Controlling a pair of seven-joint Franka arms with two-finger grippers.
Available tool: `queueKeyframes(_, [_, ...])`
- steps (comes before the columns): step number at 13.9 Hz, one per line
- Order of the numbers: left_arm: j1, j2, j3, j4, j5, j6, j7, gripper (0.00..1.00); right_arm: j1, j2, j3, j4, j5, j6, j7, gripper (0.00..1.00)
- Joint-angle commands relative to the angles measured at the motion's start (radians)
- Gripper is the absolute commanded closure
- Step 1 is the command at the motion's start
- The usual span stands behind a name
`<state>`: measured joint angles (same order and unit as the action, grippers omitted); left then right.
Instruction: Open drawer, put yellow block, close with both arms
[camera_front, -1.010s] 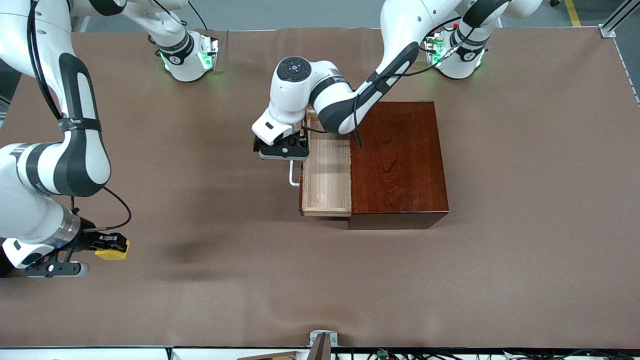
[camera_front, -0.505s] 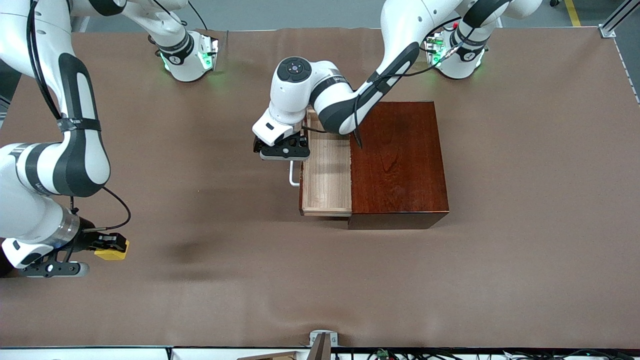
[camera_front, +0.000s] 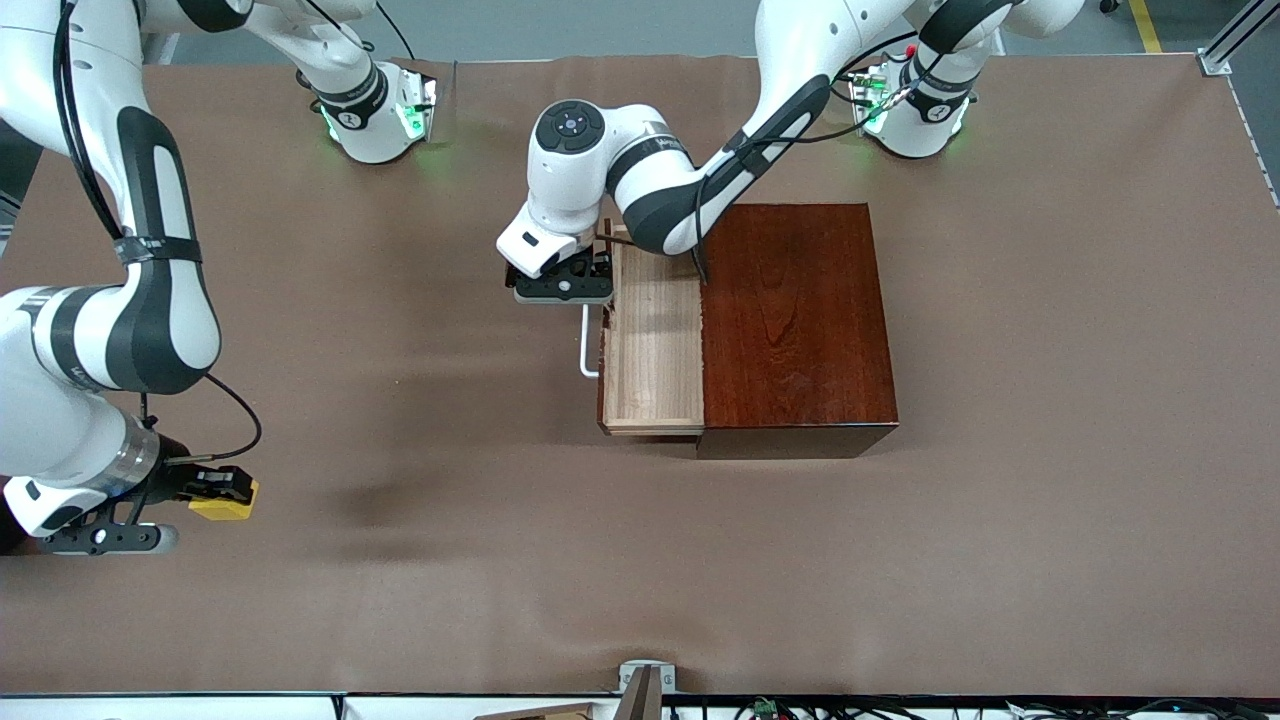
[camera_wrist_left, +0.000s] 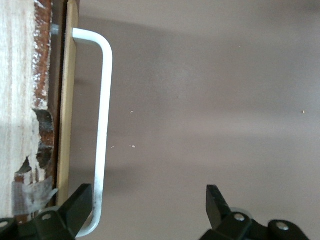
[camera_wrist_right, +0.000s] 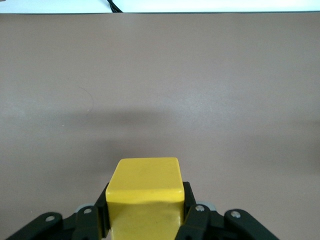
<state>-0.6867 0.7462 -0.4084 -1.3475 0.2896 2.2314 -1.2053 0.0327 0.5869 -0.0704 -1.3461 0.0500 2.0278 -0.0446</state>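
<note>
The drawer (camera_front: 652, 345) stands pulled out of the dark mahogany box (camera_front: 797, 320), and its pale tray is empty. Its white bar handle (camera_front: 585, 345) also shows in the left wrist view (camera_wrist_left: 102, 115). My left gripper (camera_front: 563, 287) is open at the handle's end toward the robots' bases. In the left wrist view the gripper (camera_wrist_left: 147, 207) has the handle's bend just inside one finger (camera_wrist_left: 75, 205), and nothing is gripped. My right gripper (camera_front: 205, 488) is shut on the yellow block (camera_front: 228, 505) high over the table at the right arm's end. In the right wrist view the block (camera_wrist_right: 145, 182) sits between the fingers.
The brown table cover (camera_front: 480, 560) spreads bare between the right gripper and the drawer. A small metal bracket (camera_front: 645, 680) sits at the table edge nearest the front camera.
My left gripper has slid along the handle toward the robots' bases, uncovering more of the white bar. The right arm and the yellow block have not moved.
</note>
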Motion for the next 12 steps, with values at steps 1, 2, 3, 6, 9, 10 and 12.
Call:
queueKeyframes(1, [-0.002,-0.013,0.000,0.028,-0.020,-0.089,-0.005,0.00,-0.013,0.011,0.009,0.025,0.010,-0.009,-0.004,1.00])
queueKeyframes(2, [0.007,-0.049,-0.001,0.028,-0.024,-0.146,-0.003,0.00,-0.013,0.011,0.009,0.025,0.010,-0.009,-0.004,1.00])
queueKeyframes(3, [0.019,-0.086,-0.004,0.028,-0.032,-0.186,-0.002,0.00,-0.013,0.014,0.009,0.025,0.008,-0.009,-0.004,1.00])
queueKeyframes(6, [0.030,-0.214,-0.004,0.031,-0.088,-0.269,-0.013,0.00,-0.014,0.016,0.009,0.025,0.008,-0.009,-0.018,1.00])
queueKeyframes(9, [0.090,-0.324,-0.003,0.034,-0.142,-0.317,-0.005,0.00,-0.019,0.016,0.011,0.025,0.010,-0.009,-0.018,1.00])
queueKeyframes(10, [0.136,-0.362,-0.006,0.031,-0.150,-0.358,0.015,0.00,-0.017,0.014,0.011,0.025,0.011,-0.012,-0.015,1.00])
queueKeyframes(12, [0.209,-0.428,-0.009,0.031,-0.174,-0.470,0.123,0.00,-0.007,0.008,0.011,0.025,0.014,-0.018,-0.005,1.00])
